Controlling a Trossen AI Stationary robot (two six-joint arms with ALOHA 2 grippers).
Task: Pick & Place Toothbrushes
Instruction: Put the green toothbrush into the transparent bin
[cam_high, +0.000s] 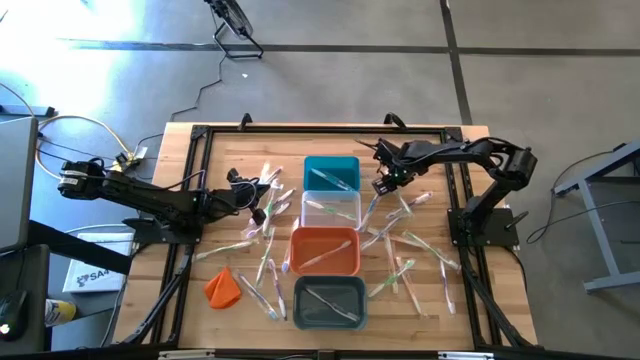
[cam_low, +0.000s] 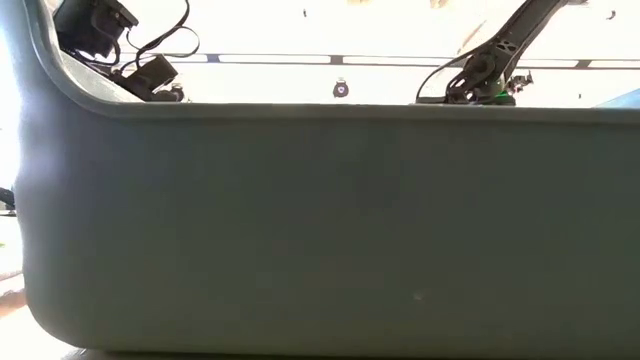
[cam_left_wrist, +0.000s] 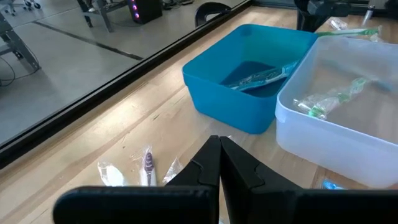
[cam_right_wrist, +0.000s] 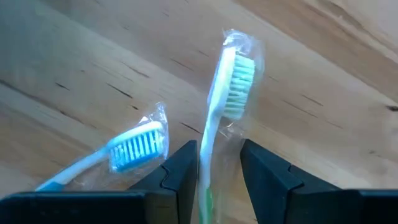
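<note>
Many wrapped toothbrushes lie scattered on the wooden table (cam_high: 200, 300), on both sides of a row of bins. My right gripper (cam_right_wrist: 219, 174) points down, right of the teal bin (cam_high: 331, 172), and is open. Its fingers stand on either side of the handle of a green-bristled toothbrush (cam_right_wrist: 231, 87), which lies flat in its clear wrapper. A blue-bristled toothbrush (cam_right_wrist: 134, 148) lies beside it. My left gripper (cam_left_wrist: 219, 155) is shut and holds nothing. It hovers left of the bins, over a few toothbrushes (cam_left_wrist: 148, 165).
Teal, clear (cam_high: 331, 208), orange (cam_high: 325, 250) and grey (cam_high: 330, 302) bins run down the table's middle, each with a toothbrush or more inside. An orange lump (cam_high: 222, 288) lies near the front left. The grey bin's wall (cam_low: 320, 220) fills the low view.
</note>
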